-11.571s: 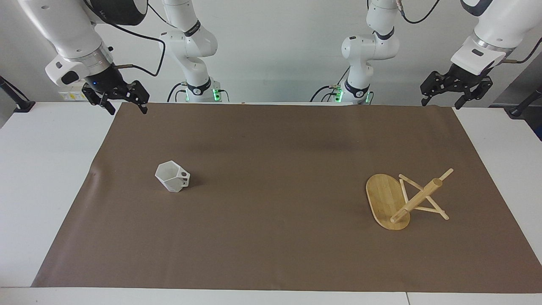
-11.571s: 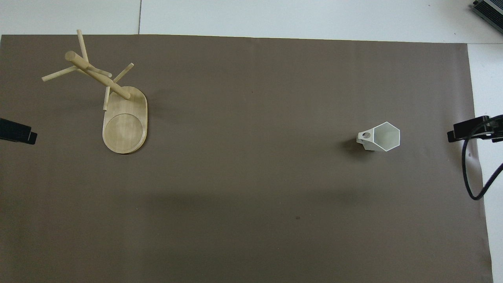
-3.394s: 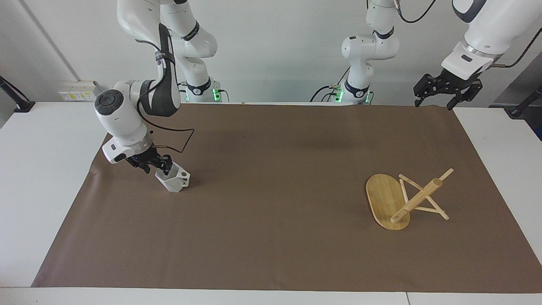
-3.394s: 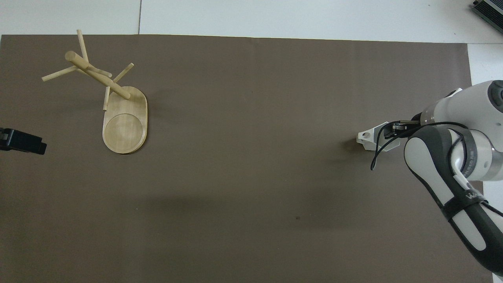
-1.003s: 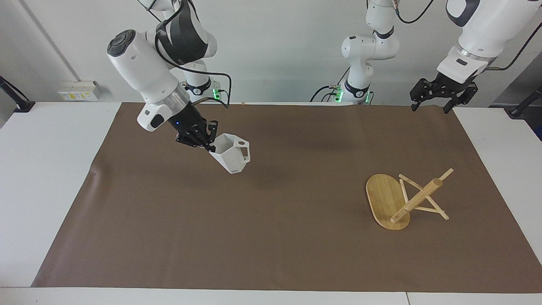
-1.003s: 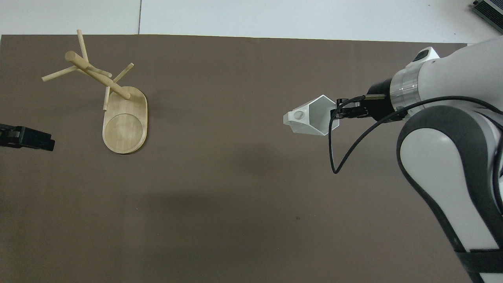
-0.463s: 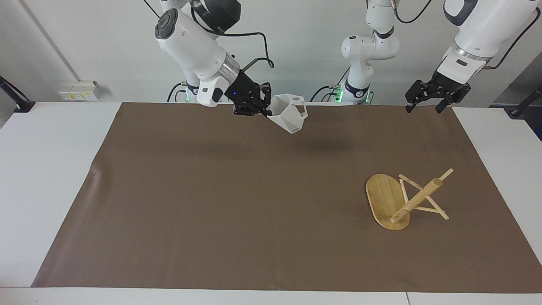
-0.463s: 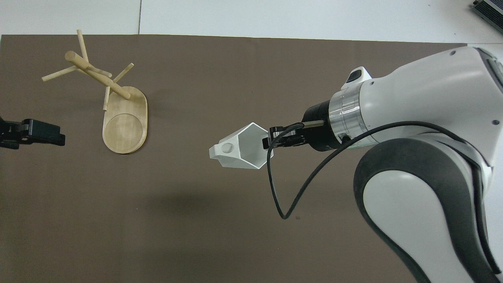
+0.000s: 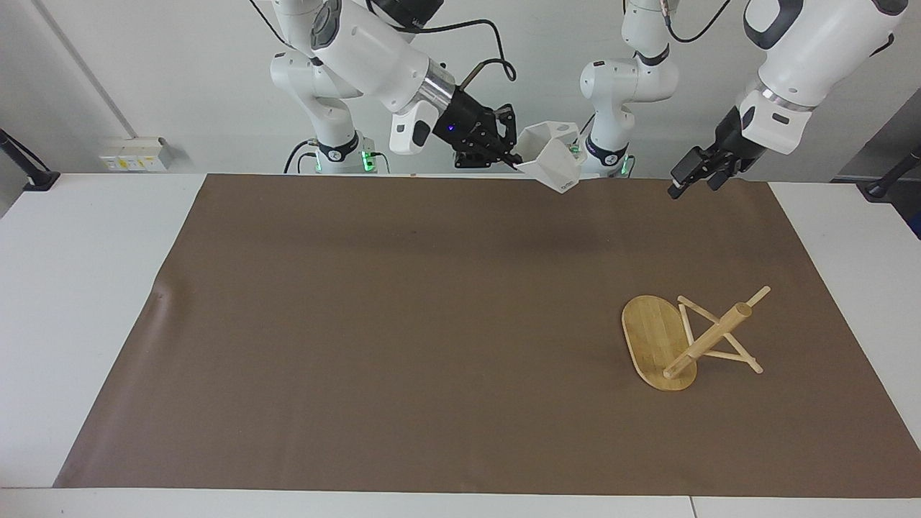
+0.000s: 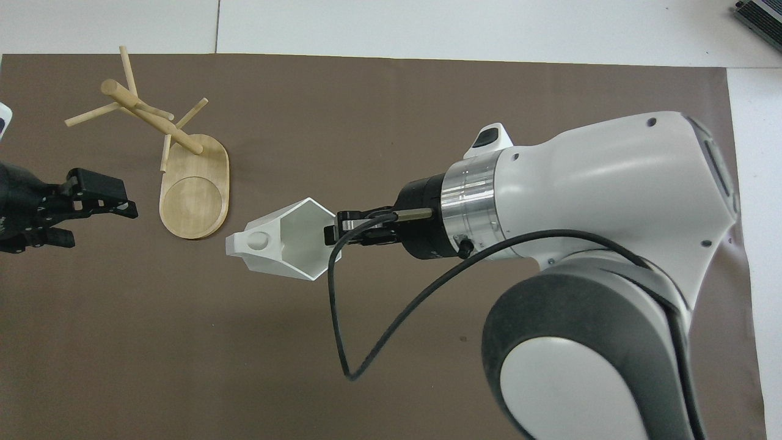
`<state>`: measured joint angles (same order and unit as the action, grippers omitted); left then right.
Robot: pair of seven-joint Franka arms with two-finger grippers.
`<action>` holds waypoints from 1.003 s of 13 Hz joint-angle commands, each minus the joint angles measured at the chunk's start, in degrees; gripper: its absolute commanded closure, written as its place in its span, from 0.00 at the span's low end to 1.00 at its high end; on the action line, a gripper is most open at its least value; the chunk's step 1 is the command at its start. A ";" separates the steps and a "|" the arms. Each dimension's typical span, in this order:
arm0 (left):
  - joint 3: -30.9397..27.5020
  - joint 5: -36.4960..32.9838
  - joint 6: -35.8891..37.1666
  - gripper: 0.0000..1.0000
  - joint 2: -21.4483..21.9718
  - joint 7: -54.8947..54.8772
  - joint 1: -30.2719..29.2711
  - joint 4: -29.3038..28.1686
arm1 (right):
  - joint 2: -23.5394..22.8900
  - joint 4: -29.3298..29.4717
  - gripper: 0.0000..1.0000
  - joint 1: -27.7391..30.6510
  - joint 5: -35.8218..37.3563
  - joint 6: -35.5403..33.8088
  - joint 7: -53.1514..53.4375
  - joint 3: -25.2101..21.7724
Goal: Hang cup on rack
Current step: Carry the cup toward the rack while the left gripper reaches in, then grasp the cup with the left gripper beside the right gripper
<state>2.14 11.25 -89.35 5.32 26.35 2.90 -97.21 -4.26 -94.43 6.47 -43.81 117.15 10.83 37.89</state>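
Two grippers | right gripper [image 9: 515, 162] clamps cup [image 9: 550, 162] rim aloft | left gripper [image 9: 691, 176] spread, unladen | rack [image 9: 687, 342] upright

My right gripper [image 9: 512, 160] carries the cup [image 9: 550, 164] high over the brown mat [image 9: 403, 345]; the rack [image 9: 691, 342] stands toward my left arm's end, upright on its base, well apart.

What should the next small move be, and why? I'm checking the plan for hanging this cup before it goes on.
Probably the right gripper, shut on the cup by its rim, should carry it on toward the left arm's end of the table. The cup hangs high in the air, well short of the rack, which stands on the brown mat. The left gripper, open, hangs in the air, perhaps for a handover.
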 commanded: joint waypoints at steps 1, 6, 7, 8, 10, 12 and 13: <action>-0.65 3.68 -1.43 0.00 1.19 12.01 0.96 -2.55 | -0.04 -0.49 1.00 1.35 -1.63 6.04 3.04 4.55; -0.65 8.51 -3.02 0.00 1.01 29.16 0.88 -3.25 | -1.62 -1.46 1.00 1.27 -1.63 13.88 4.37 6.76; -0.65 10.27 -3.19 0.00 1.01 32.24 0.79 -3.25 | -1.97 -1.81 1.00 1.26 -1.63 14.50 4.46 6.93; -0.65 11.07 -3.28 0.00 1.01 35.05 0.79 -3.25 | -2.06 -1.90 1.00 1.26 -1.63 14.86 4.46 7.11; -0.65 11.86 -3.81 0.00 1.01 39.63 0.88 -3.25 | -2.77 -1.90 1.00 1.26 -1.63 15.12 4.46 7.37; -0.65 15.37 -6.52 0.00 1.27 46.30 0.88 -4.39 | -2.86 -1.90 1.00 1.00 -1.63 16.52 4.46 7.46; -0.65 15.99 -7.67 0.00 1.53 48.42 1.05 -4.92 | -2.86 -1.90 1.00 0.83 -1.63 17.05 4.46 7.46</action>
<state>1.98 25.03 -93.87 5.31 70.15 3.28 -99.30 -7.35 -95.97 6.43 -43.87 132.16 14.89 43.93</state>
